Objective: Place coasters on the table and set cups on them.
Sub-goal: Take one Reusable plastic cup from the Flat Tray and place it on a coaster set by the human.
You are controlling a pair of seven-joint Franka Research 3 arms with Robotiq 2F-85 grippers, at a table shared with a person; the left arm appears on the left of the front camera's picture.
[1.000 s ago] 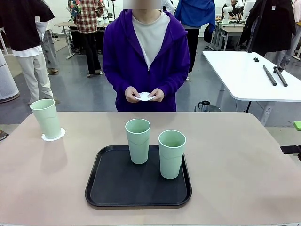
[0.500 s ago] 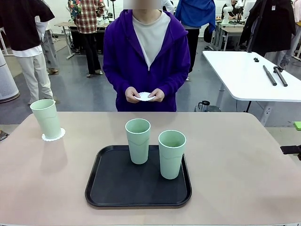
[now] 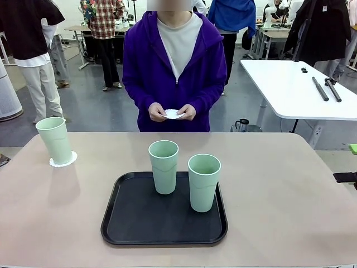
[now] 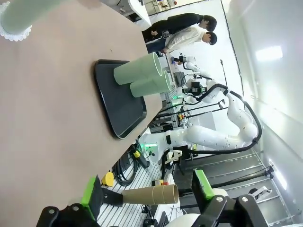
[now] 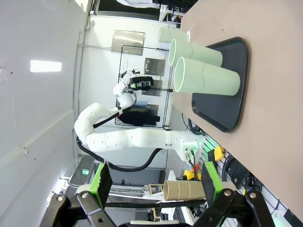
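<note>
Well, in the front view you look across the wide tan tabletop (image 3: pixel 279 195) with rounded corners. A black rectangular plastic tray (image 3: pixel 111 223) lies at its middle, toward the robot's edge. On it stand one tall pale mint-green plastic tumbler (image 3: pixel 163 166) and a second tumbler (image 3: pixel 203 182), upright and just apart. A third tumbler (image 3: pixel 54 139) stands at the far left corner on a small round white paper doily (image 3: pixel 63 161) with a scalloped edge. Beyond the far edge a person in a purple hooded jacket (image 3: pixel 150 67) holds another white doily (image 3: pixel 173 114) between both of their hands. Behind them you see a grey floor, other people, and a white table (image 3: pixel 290 84) with dark tools (image 3: pixel 326 89).

In the left wrist view, rolled sideways, the left hand (image 4: pixel 147 189) is released, its green pads wide apart around nothing. The tabletop (image 4: pixel 57 118) carries the tray (image 4: pixel 118 109) with its two tumblers (image 4: pixel 137 68). The third tumbler (image 4: pixel 28 12) sits on its doily (image 4: pixel 14 34) at the top corner. A white robot arm (image 4: pixel 213 137) and a white wall lie beyond.

In the right wrist view the right hand (image 5: pixel 156 182) is likewise released and holds nothing. You see the tabletop (image 5: pixel 274 94), the tray (image 5: pixel 232 113), the tumblers (image 5: pixel 203 80) and a white arm (image 5: pixel 128 139).
</note>
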